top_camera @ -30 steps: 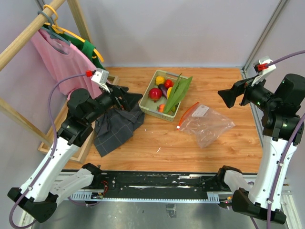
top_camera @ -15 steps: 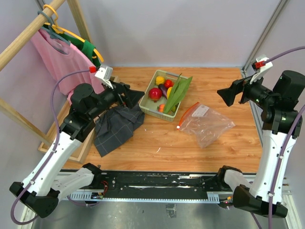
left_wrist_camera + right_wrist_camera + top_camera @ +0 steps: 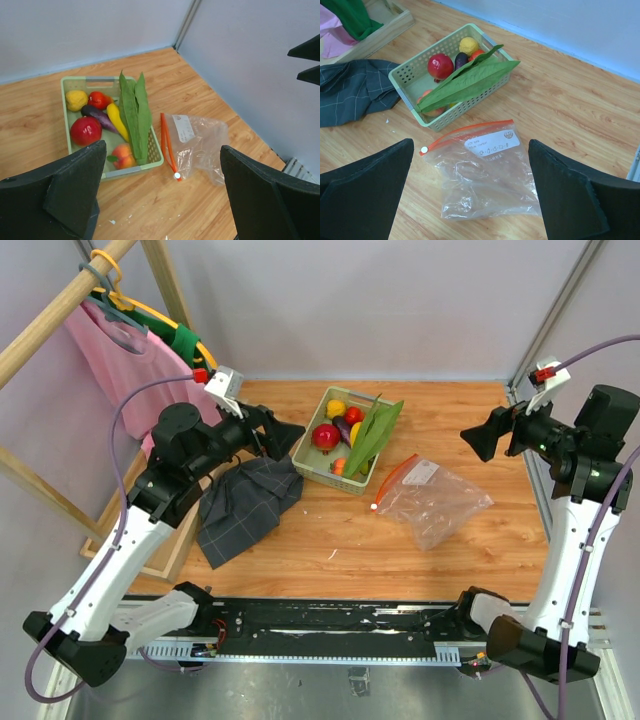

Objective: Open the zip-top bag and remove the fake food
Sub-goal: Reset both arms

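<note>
Right wrist view: limp, slippery zip-top bag (image 3: 490, 185) beside tray (image 3: 470, 102) is judged best pinched at zip strip (image 3: 465, 132); left hand (image 3: 162, 145), right hand (image 3: 470, 145) spread open.

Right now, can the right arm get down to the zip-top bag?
Probably yes: the right claw hangs open above the zip-top bag, which lies uncovered on the table beside the tray.
</note>
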Controlling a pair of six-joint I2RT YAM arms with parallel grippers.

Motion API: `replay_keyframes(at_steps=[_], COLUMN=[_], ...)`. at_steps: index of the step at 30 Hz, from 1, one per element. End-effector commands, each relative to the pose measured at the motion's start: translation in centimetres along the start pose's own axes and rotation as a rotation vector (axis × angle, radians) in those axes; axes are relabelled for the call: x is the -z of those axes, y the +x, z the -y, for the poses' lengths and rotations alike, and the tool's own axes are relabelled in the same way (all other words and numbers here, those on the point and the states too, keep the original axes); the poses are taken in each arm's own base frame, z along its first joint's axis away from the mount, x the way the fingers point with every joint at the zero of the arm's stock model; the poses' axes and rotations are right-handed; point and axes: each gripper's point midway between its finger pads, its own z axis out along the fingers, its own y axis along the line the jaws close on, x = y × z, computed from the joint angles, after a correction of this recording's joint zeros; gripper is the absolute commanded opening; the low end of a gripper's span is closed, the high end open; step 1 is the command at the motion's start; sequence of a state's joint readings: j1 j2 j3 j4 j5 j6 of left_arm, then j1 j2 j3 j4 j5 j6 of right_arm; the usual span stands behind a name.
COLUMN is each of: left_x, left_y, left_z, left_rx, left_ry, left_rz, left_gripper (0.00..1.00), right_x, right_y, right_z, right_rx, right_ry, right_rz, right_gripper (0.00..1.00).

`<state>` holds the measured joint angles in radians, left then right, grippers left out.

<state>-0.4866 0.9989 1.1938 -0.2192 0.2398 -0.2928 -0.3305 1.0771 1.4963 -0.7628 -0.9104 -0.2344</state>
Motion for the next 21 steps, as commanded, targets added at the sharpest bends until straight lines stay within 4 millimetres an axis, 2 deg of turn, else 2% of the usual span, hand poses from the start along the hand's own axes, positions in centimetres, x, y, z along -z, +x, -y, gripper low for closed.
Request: replay_keyframes(at_steps=[1, 4, 10, 15, 21], left_x=[-0.3, -0.3, -0.3, 0.3, 1.4], left_y=[0.2, 0.5, 1.0, 0.9, 0.6], left_z=[-0.4, -0.6, -1.0, -2.5, -2.7], left_rx=[-0.024, -0.021, 0.007, 0.001, 0.007], left_ry=[-0.008, -0.014, -0.03, -0.12, -0.156], left_rz=[-0.008, -0.013, -0.011, 0.001, 0.009], left_gripper=[0.99, 0.99, 0.99, 0.99, 0.99], right_x=[0.7, 1.0, 1.7, 2.2, 2.9], right_y=[0.5, 0.6, -0.5, -2.0, -2.9], right_z=[0.2, 0.3, 2.1, 2.1, 1.6], right_rx=[0.0, 0.012, -0.012, -0.014, 0.017], right_ry=[-0.003, 0.015, 0.147, 0.176, 0.192], right_rz=[0.009, 0.009, 0.01, 0.048, 0.083], right_gripper=[0.98, 0.98, 0.98, 0.98, 0.98])
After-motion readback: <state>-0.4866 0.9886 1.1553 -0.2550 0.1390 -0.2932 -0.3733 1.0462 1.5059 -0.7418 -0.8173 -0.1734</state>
